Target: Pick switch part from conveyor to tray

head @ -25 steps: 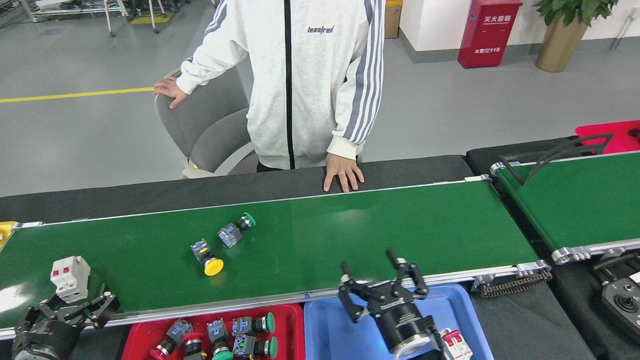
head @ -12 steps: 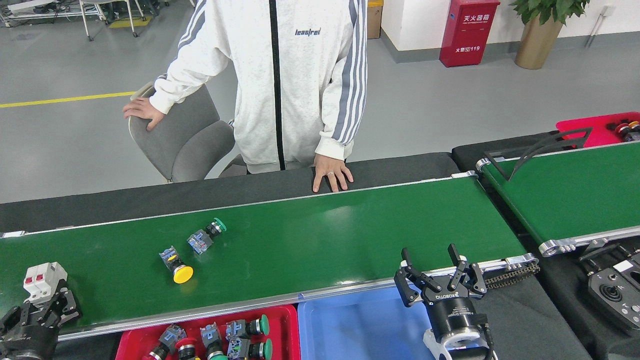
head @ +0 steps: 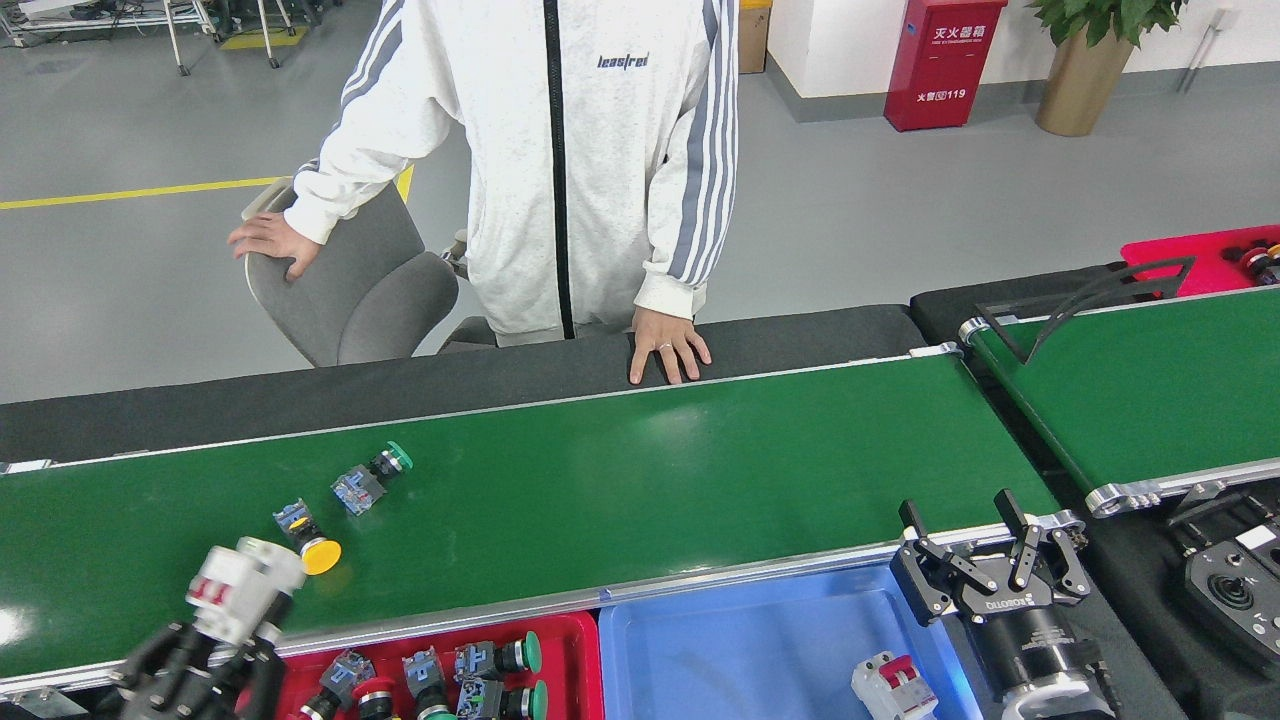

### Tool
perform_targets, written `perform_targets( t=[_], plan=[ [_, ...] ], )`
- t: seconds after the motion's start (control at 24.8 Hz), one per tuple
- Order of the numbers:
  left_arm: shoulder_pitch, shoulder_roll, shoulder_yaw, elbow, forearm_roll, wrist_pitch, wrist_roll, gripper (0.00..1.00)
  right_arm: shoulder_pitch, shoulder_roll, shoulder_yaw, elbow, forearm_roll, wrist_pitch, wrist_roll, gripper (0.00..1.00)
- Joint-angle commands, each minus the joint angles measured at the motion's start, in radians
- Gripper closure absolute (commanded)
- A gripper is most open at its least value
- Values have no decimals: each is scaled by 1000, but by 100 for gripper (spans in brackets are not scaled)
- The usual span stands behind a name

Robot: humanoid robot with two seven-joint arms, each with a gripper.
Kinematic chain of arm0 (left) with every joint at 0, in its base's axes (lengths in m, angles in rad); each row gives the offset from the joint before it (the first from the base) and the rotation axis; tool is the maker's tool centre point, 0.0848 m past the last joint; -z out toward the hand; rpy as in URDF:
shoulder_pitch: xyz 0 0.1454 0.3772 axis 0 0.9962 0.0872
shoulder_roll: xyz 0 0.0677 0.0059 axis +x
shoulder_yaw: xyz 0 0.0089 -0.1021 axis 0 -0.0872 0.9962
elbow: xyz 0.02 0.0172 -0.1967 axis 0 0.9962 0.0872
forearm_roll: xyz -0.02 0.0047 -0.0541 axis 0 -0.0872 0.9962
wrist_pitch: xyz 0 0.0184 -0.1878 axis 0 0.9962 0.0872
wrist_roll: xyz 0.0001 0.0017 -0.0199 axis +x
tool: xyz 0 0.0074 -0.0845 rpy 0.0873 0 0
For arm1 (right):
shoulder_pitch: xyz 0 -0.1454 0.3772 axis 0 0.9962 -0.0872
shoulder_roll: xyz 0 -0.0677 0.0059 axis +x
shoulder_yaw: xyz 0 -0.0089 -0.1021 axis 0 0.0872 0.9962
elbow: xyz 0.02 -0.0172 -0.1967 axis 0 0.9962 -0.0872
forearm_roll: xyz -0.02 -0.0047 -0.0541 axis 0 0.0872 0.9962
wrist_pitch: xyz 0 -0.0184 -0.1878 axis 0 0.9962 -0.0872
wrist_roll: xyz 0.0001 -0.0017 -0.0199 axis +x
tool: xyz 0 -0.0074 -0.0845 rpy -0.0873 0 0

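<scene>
From the head view, the left gripper (head: 225, 630) is clamped on a white block-shaped switch part with red toggles (head: 240, 590), held above the near silver rail of the long dark green conveyor belt (head: 650, 490), next to a yellow-capped pushbutton (head: 308, 540) and a green-capped pushbutton (head: 370, 478) lying on the belt. The right gripper (head: 985, 560) has its black fingers spread apart and empty at the right edge of the blue plastic tray (head: 720, 650), which holds another white breaker with a red toggle (head: 890, 685), while the red plastic tray (head: 580, 660) beside it carries several pushbutton switches (head: 470, 675). A person in a white striped jacket (head: 560, 160) stands behind the belt with one hand (head: 668, 350) on its far edge and the other on a grey chair (head: 350, 290).
</scene>
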Motion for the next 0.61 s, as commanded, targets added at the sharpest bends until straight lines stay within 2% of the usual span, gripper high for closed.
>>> perform_targets(
  t=[0.0, 0.2, 0.36, 0.4, 0.53, 0.57],
  plan=[
    [-18, -24, -89, -18, -21, -35, -60, 90, 4, 15, -7, -14, 2, 25, 2, 0],
    [-110, -139, -278, -18, -129, -21, -91, 87, 11, 11, -10, -11, 4, 55, 0, 0],
    [-139, -208, -434, -10, -221, 72, -106, 79, 12, 5, -10, -10, 4, 46, -6, 0],
    [-165, -208, -471, 1, -225, 121, -118, 66, 12, 4, -10, -10, 4, 45, -9, 0],
    [-178, -206, -543, 12, -229, 268, -151, 9, 12, -2, -10, -10, 4, 45, -9, 0],
    [-178, -206, -560, 12, -229, 296, -151, 1, 14, -2, -10, -10, 4, 46, -9, 0]
  ],
)
